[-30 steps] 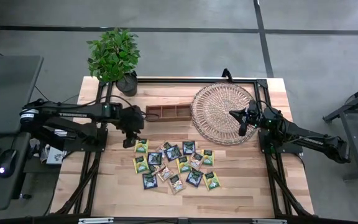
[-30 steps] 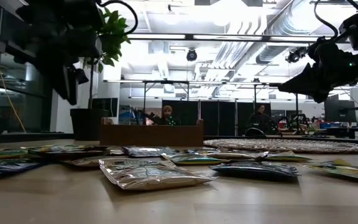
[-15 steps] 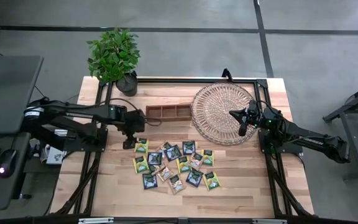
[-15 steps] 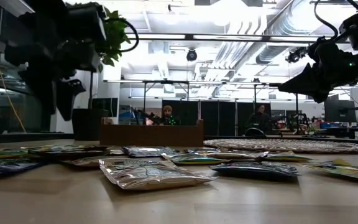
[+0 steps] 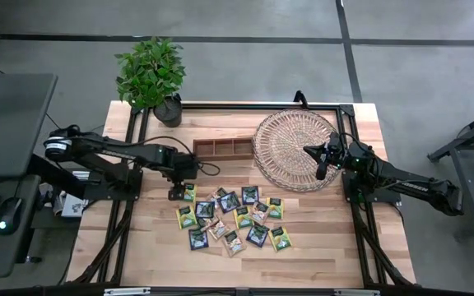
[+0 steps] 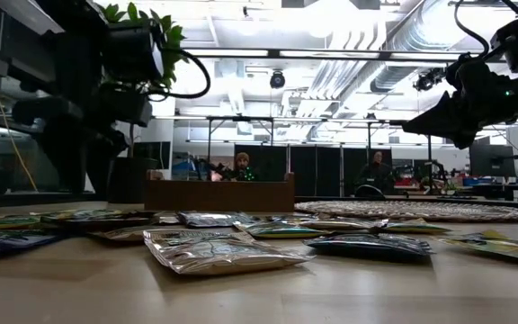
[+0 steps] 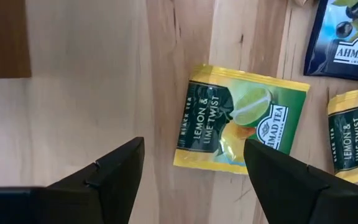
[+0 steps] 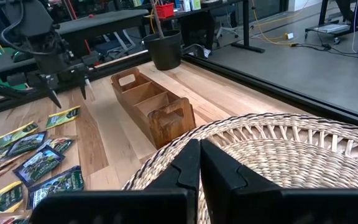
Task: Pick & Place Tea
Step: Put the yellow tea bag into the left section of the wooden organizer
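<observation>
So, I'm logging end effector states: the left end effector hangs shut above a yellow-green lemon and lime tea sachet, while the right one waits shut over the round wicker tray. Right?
Not quite. The left end effector hangs open, not shut, above the yellow-green lemon and lime tea sachet, as the left wrist view shows. The right end effector does wait shut over the round wicker tray.

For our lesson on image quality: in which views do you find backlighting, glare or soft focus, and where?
Low view: bright ceiling lights behind turn the left arm into a silhouette, and the nearest tea bag shines with glare. Left wrist view: the lemon and lime tea bag is sharp, its wrapper glinting; the left gripper looks soft. High view: even light, faint shadows.
</observation>
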